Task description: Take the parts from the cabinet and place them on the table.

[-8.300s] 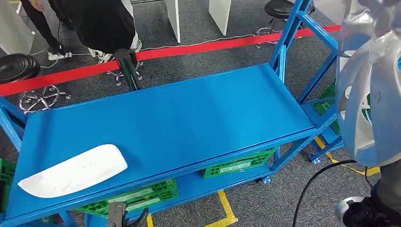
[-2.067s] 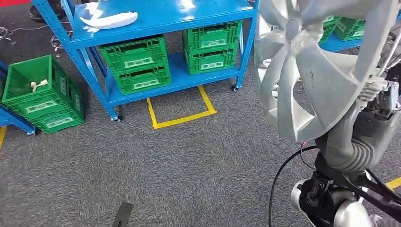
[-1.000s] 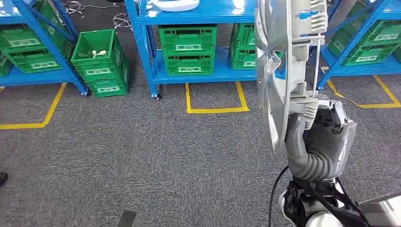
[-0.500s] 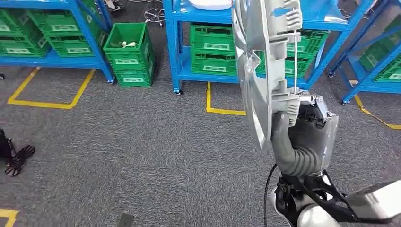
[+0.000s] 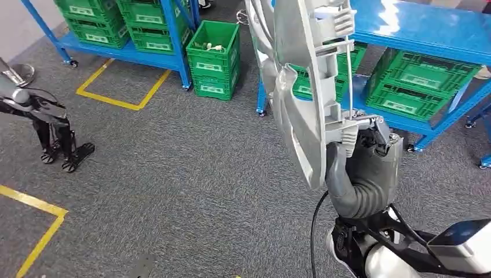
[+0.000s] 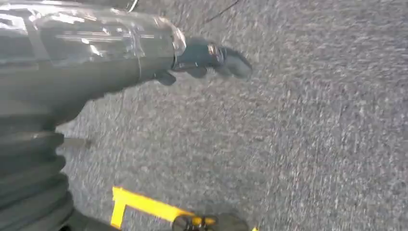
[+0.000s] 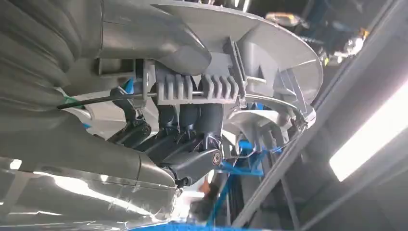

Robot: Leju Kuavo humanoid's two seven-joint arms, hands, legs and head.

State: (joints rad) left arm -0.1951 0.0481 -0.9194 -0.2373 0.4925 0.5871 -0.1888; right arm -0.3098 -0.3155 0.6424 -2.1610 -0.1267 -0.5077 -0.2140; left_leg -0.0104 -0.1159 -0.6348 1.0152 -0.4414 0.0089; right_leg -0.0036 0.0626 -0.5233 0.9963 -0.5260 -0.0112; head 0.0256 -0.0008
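Grey carpet runs below me toward blue racks (image 5: 173, 35), and my right hand (image 5: 347, 139) grips the wheel cover (image 5: 295, 98) edge-on and upright just above itself, while my left hand (image 6: 211, 55), hanging low, looks empty.

Close behind the right hand (image 7: 192, 130), dark fingers (image 7: 190, 118) curled up around the ribbed grey clip and thin wire ring on the back of the silver wheel cover (image 7: 250, 57). Across the upper centre of the frame, the cover's curved rim and spokes, edge toward the lens; along the left edge, the grey ribbed wrist cover (image 7: 33, 86). In the lower centre, bits of blue shelf frame (image 7: 240, 168), blurred; at the right edge, a bright ceiling light strip (image 7: 370, 139).
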